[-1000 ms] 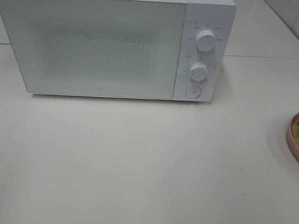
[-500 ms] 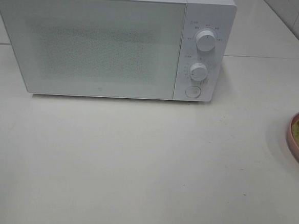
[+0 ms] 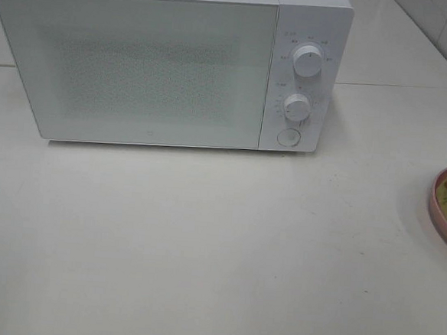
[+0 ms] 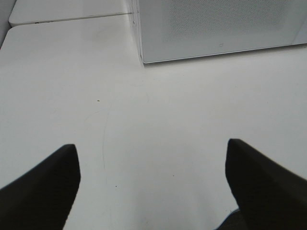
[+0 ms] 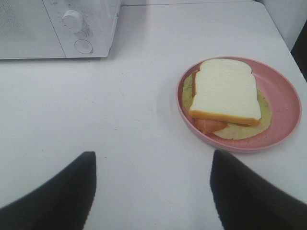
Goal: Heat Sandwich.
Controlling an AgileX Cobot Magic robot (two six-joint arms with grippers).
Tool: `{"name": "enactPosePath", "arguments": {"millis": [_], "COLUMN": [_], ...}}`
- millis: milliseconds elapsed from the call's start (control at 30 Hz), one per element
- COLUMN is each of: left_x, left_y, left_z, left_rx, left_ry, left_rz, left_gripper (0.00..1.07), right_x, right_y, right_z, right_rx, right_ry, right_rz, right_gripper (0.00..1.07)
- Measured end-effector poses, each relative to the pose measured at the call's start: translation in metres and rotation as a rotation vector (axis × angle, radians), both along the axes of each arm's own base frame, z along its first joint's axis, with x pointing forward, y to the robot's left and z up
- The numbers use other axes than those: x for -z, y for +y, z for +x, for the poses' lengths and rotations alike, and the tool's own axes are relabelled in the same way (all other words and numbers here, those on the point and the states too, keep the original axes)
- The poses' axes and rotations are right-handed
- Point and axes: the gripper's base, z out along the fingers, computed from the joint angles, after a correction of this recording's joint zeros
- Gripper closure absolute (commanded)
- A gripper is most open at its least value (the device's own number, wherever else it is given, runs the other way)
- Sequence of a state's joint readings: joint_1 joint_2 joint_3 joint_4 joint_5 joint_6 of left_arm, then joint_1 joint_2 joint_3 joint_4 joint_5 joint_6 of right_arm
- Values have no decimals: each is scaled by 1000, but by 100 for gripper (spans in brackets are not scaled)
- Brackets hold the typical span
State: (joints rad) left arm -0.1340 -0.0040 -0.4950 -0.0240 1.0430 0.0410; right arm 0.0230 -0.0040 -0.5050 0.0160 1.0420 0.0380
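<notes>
Nothing differs from a second ago in our high view. Our left gripper (image 4: pixel 152 184) and right gripper (image 5: pixel 153 189) both stand wide apart, holding and touching nothing above the table (image 3: pixel 202 250). The sandwich (image 5: pixel 224 96) lies on the pink plate (image 5: pixel 283 96), right of the closed microwave (image 3: pixel 139 62).

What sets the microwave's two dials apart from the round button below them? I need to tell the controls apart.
The upper dial and lower dial stand out from the panel, each with a pointer line and markings around it; the button sits flat, without either. The upper dial looks larger than the lower one. All three are white, round and stacked on the microwave beside its closed door.
</notes>
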Motion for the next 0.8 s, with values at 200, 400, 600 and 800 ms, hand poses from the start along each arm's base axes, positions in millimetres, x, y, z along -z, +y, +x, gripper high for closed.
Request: {"name": "enactPosePath", "arguments": {"millis": [200,400,600,800], "left_x": [0,0,0,0], "left_y": [0,0,0,0], "left_z": [0,0,0,0], "left_rx": [0,0,0,0], "left_ry": [0,0,0,0], "left_rz": [0,0,0,0], "left_gripper": [30,30,30,30], "right_x": [0,0,0,0], "right_y": [0,0,0,0], "right_z": [0,0,0,0], "right_rx": [0,0,0,0], "right_ry": [0,0,0,0], "right_rz": [0,0,0,0], "right_gripper": [41,41,41,41]}}
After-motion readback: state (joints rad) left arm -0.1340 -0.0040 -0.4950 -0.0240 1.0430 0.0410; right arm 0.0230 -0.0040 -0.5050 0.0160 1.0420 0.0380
